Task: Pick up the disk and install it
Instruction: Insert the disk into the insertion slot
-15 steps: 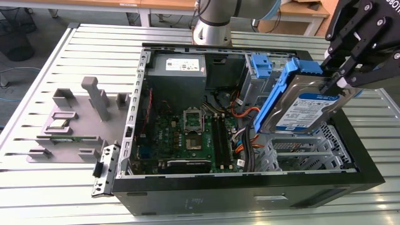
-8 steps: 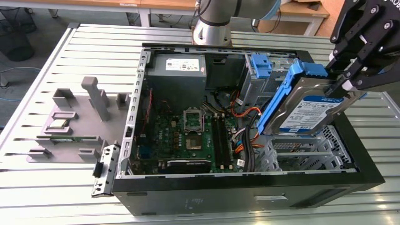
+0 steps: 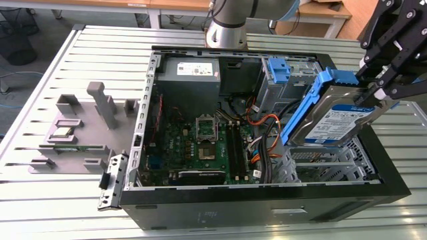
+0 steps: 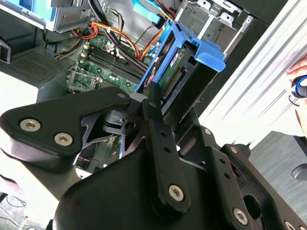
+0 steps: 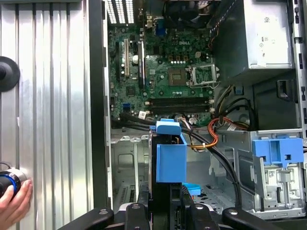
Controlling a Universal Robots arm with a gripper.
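The disk [image 3: 335, 119], a silver-black drive with a blue-and-white label in a blue carrier frame, hangs tilted above the open computer case [image 3: 267, 197], over the metal drive cage [image 3: 320, 161] on the exterior view's right. My gripper [image 3: 373, 94] is shut on its upper edge. In the second wrist view the black fingers [image 4: 154, 108] clamp the disk [image 4: 175, 64] edge-on, its blue handle [image 4: 209, 52] pointing away. The first wrist view looks down on the carrier [image 5: 171, 154] above the empty cage floor [image 5: 129, 167].
Inside the case lie the motherboard [image 3: 200, 142], the grey power supply [image 3: 190, 75], orange cables [image 3: 260, 122] and a fixed blue bracket [image 3: 280, 70]. A grey fixture [image 3: 80, 130] stands on the slatted table at the exterior view's left. A person's hand [image 5: 14, 200] rests beside the case.
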